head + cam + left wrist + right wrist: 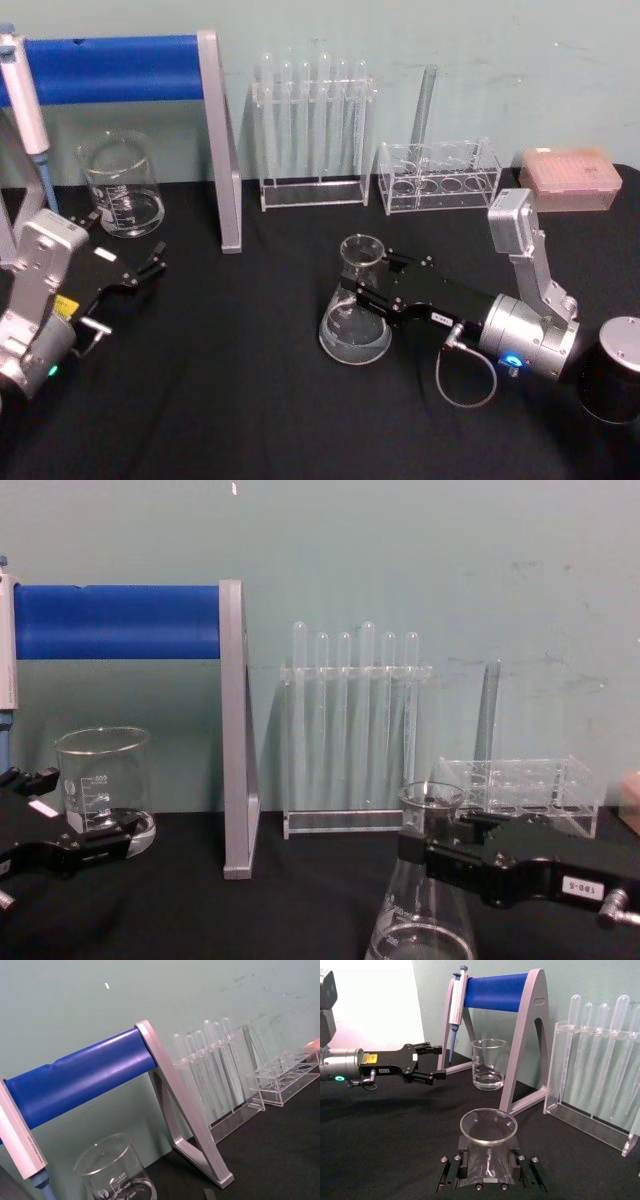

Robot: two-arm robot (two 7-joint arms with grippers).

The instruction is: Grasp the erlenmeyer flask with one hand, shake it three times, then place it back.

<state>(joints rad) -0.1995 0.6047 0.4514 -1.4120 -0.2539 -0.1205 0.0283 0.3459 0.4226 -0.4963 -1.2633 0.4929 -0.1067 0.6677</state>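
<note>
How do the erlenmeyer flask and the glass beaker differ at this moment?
The erlenmeyer flask is conical with a narrow neck; the beaker is a straight cylinder. The right gripper closes around the flask's neck; the beaker stands free, beyond the open left gripper. Both are clear glass.

Head view: the table (250, 400) is seen from above and in front, looking down toward the back wall. Chest view: set low, level across the table edge, facing the same wall. Left wrist view: tilted, close to the blue-barred stand (80, 1077) and beaker (117, 1172). Right wrist view: aimed along the table from near the erlenmeyer flask (488, 1147). The stand and test-tube rack (355, 730) are shared by all four views.
</note>
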